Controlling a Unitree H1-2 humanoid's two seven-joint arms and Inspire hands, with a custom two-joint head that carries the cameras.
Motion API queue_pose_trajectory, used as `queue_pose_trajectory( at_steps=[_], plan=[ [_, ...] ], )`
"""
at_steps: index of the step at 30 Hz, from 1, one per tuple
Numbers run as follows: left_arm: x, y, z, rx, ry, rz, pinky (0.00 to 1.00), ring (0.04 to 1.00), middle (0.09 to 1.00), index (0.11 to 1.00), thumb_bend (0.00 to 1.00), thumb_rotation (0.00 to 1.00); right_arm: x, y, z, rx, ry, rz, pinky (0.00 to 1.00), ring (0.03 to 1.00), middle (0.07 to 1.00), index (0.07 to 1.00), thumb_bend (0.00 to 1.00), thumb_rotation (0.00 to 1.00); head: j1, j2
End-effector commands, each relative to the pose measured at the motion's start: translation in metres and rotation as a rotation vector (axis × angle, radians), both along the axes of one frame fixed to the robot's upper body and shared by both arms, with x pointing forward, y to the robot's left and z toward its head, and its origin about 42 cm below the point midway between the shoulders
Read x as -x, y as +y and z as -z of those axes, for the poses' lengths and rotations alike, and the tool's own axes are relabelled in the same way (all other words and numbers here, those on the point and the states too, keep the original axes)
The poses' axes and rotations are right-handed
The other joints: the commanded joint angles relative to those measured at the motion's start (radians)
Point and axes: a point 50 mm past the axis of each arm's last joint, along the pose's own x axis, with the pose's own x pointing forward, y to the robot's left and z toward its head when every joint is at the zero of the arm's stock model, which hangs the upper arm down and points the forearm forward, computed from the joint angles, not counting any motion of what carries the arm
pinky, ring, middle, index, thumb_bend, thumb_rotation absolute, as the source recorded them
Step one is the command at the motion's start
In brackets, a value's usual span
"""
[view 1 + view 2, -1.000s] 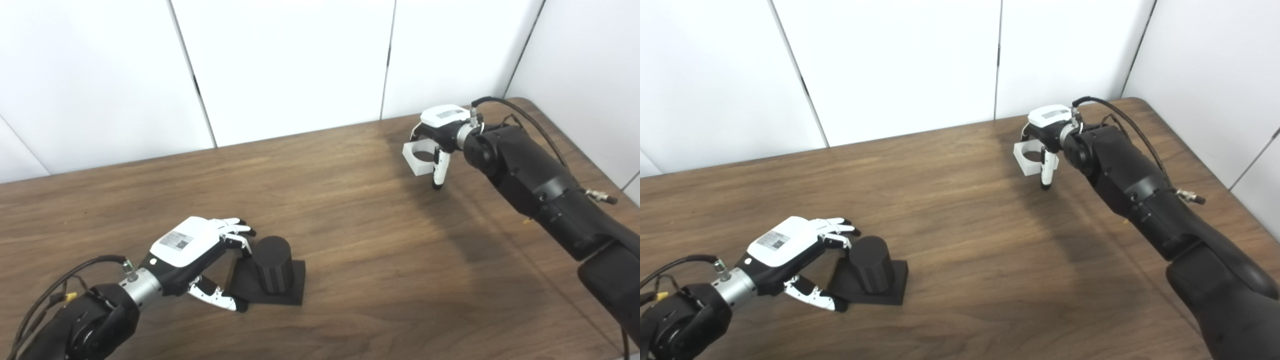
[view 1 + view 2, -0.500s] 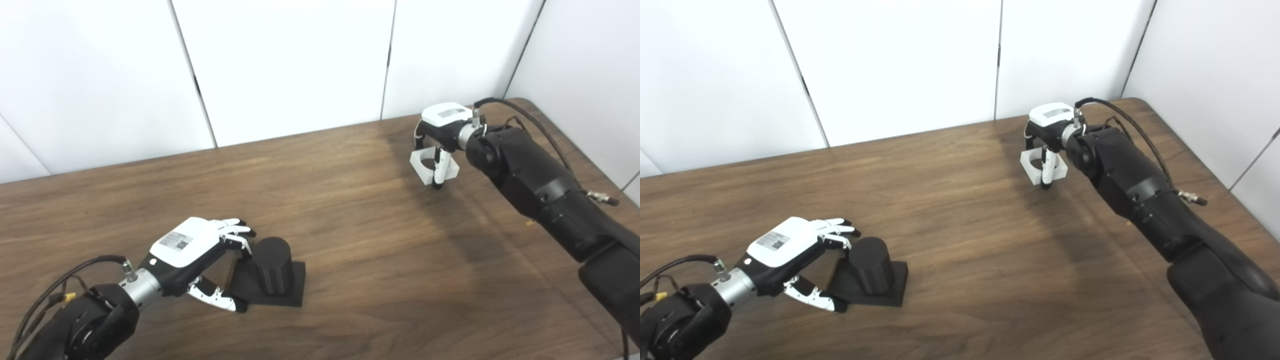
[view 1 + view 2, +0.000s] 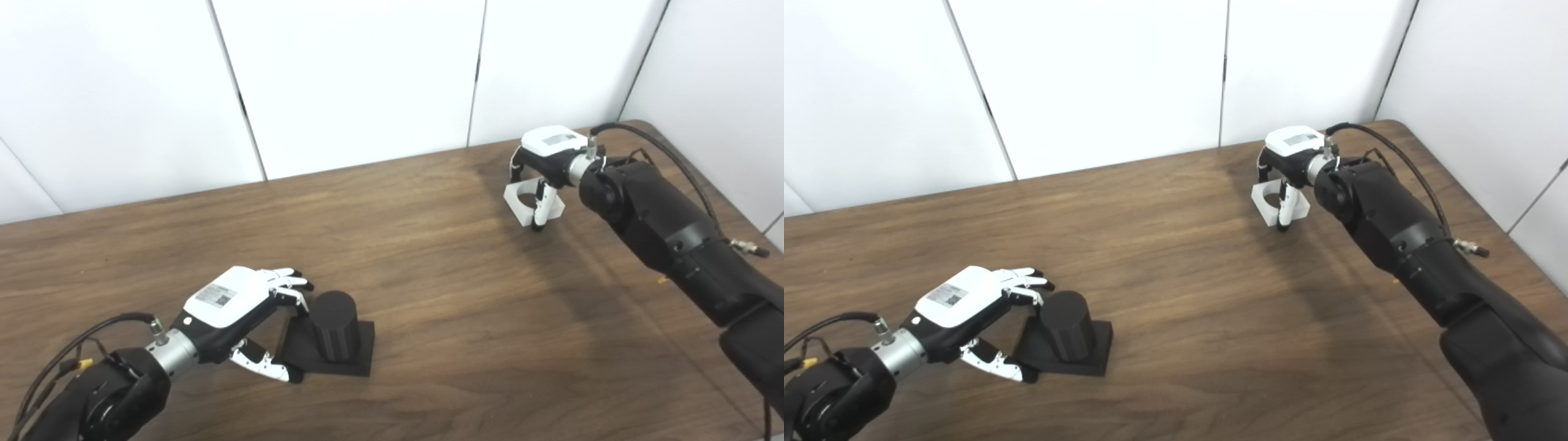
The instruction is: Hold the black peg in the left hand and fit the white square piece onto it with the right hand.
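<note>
Right hand (image 3: 544, 160) now pinching white square piece (image 3: 528, 204), piece still on the table between fingers. Left hand (image 3: 236, 309) same, fingers apart beside black peg (image 3: 334, 331), not gripping. Piece lift comes next

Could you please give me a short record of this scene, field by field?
peg: black peg upright on its square base, on the table
left hand: left hand beside the peg, fingers spread around it, not closed
piece: white piece with a round hole, far right
right hand: right hand above the piece, fingers closed on it
fit: not yet done
</note>
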Motion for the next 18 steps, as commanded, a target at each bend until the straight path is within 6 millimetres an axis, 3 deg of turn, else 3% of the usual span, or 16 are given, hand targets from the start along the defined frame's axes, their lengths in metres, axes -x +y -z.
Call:
queue_pose_trajectory(
  at_steps=[1, 9, 18],
  plan=[
    [0.009, 0.018, 0.021, -0.15, 0.077, 0.005, 0.84, 0.911, 0.863, 0.491, 0.52, 0.07, -0.001, -0.011, -0.025, 0.009, -0.094, -0.013, 0.76, 0.821, 0.787, 0.481, 0.52, 0.13, 0.009, 0.005],
    [0.008, 0.014, 0.022, -0.15, 0.083, 0.003, 0.84, 0.912, 0.866, 0.491, 0.52, 0.07, 0.006, 0.006, -0.043, -0.005, -0.151, -0.109, 0.74, 0.807, 0.785, 0.48, 0.52, 0.13, 0.045, 0.016],
    [0.007, 0.004, 0.02, -0.151, 0.077, 0.011, 0.85, 0.917, 0.873, 0.491, 0.52, 0.07, 0.019, 0.03, -0.065, -0.047, -0.195, -0.256, 0.72, 0.8, 0.769, 0.481, 0.52, 0.13, 0.14, 0.042]
  ],
)
